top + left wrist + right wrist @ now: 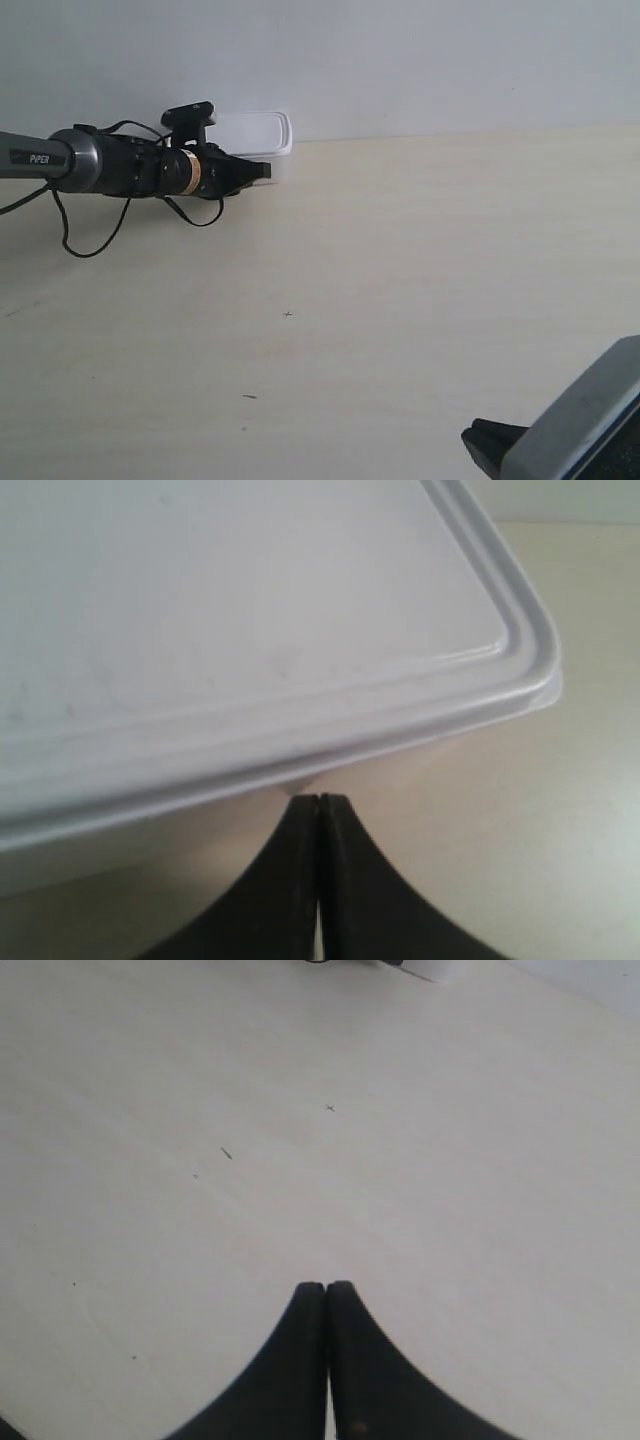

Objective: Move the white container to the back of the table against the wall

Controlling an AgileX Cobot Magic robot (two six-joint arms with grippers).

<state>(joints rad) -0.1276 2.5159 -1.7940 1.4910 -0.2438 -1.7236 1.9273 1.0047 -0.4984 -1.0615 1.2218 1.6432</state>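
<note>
Surface: pale cream wood-grain table [420, 260], meeting a plain grey-white wall [400, 60] along its back edge.
Container position: the white container [262, 133] sits at the back of the table. Its far side appears to rest against the wall, and its lid [250, 610] is on.
Left gripper: the left gripper [319, 800] has its fingers pressed together with nothing between them. The tips meet the container's side just under the lid rim, and appear to touch it.
Why held so: closed fingers make one blunt tip, which suits pushing a shallow box across the tabletop better than pinching it. The left arm [120, 165] reaches in low and nearly level, so any push would run toward the wall.
Task progress: judged from where the box lies, the move looks essentially done.
Right gripper: the right gripper [326, 1288] also has its fingers closed on nothing. It hangs over bare table well apart from the container, probably parked out of the way.
Writing: white lettering [40, 158] on the left arm reads "PIPER". No label can be made out on the container.
Small marks: a tiny cross mark [288, 315] and a dark speck [249, 397] lie on the open tabletop.
Cable: a black cable [90, 235] loops below the left arm.
</note>
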